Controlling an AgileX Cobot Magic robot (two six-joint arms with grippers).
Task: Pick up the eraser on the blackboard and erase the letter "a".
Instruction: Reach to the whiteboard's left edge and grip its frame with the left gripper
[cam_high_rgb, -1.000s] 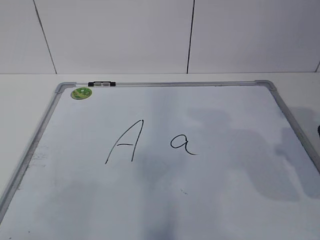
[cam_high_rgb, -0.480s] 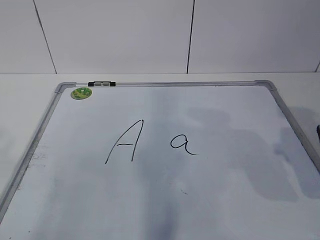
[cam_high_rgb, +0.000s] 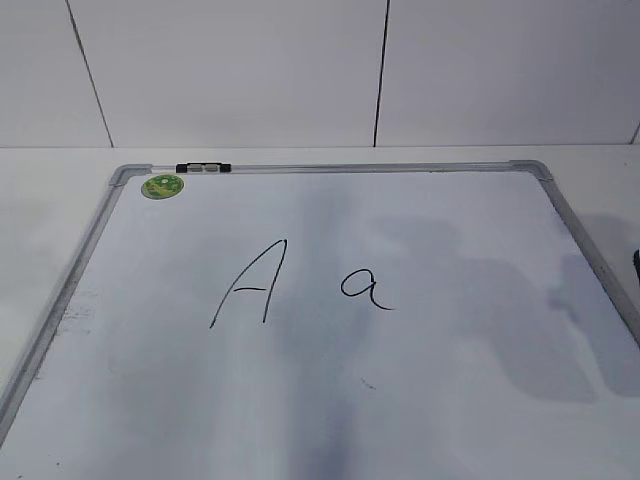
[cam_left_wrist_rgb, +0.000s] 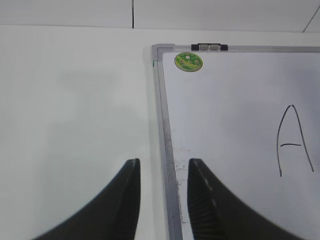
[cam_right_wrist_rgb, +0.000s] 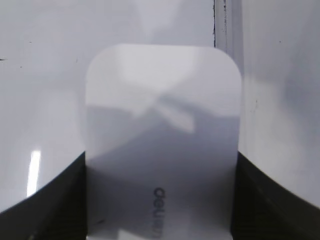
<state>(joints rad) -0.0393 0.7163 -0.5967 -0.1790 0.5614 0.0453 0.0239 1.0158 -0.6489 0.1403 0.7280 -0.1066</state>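
1. The left gripper (cam_left_wrist_rgb: 162, 200) hangs with its fingers (cam_left_wrist_rgb: 125, 202) parted and nothing between them; the grey frame of the blackboard (cam_left_wrist_rgb: 161, 107) runs up through the gap between them, and the green sticker (cam_left_wrist_rgb: 188, 61) and black clip (cam_left_wrist_rgb: 209, 47) lie well ahead of the tips, the capital "A" (cam_left_wrist_rgb: 295, 141) off to the right finger's side.
2. In the exterior view almost nothing has changed over the last second — the letter "a" (cam_high_rgb: 366, 288) is intact, just right of the "A", and only the soft shadows on the board have shifted a little; no erasing has begun.
3. The right gripper (cam_right_wrist_rgb: 161, 200) has the eraser (cam_right_wrist_rgb: 162, 135) filling the space between its fingers (cam_right_wrist_rgb: 55, 200), both dark pads against its sides — it looks gripped, though whether it is lifted I cannot tell; the frame edge lies just beyond the tips to the right; the carry to the "a" seems next.
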